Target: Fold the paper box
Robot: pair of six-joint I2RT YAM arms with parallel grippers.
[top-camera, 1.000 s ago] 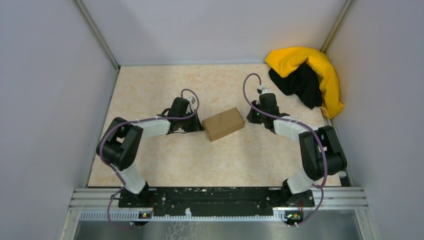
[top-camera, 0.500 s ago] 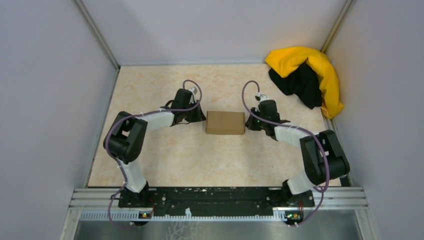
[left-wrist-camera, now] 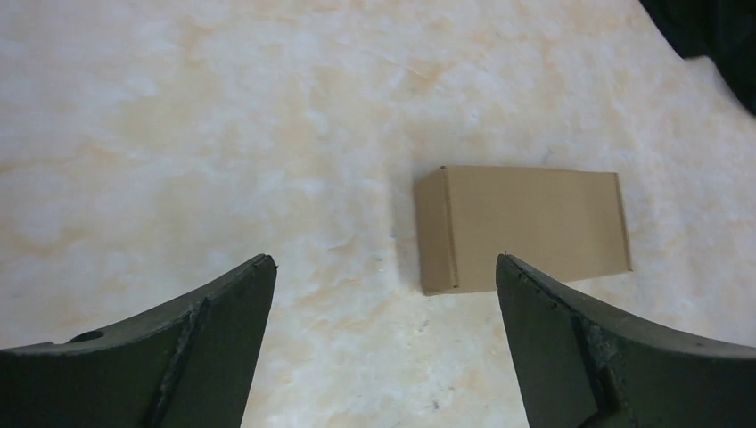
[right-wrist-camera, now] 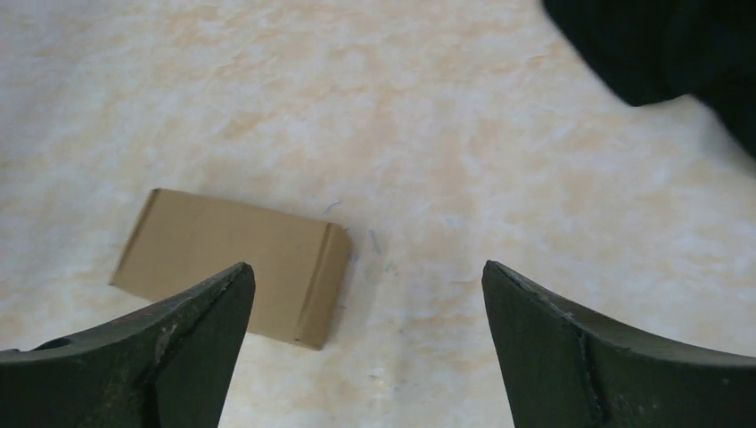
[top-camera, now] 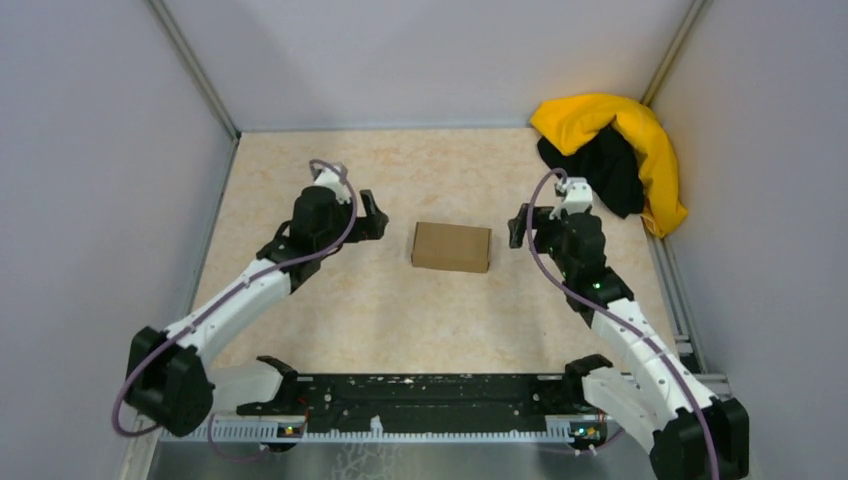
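Observation:
The paper box is a closed brown cardboard box lying flat on the marbled table, squared to the view. Nothing touches it. My left gripper hovers to its left, raised and open, with a gap of table between it and the box. The left wrist view shows the paper box ahead, beyond the wide-apart fingertips. My right gripper stands open to the right of the box, also apart from it. In the right wrist view the paper box lies at the left, partly behind the left finger; the gripper holds nothing.
A yellow and black cloth heap fills the back right corner, close behind the right arm; its black edge shows in the right wrist view. Grey walls enclose the table on three sides. The arms' base rail runs along the near edge.
Both grippers have let go of the box, opened wide and drawn back and up from its ends. The box turned square half a second ago and has lain still since.

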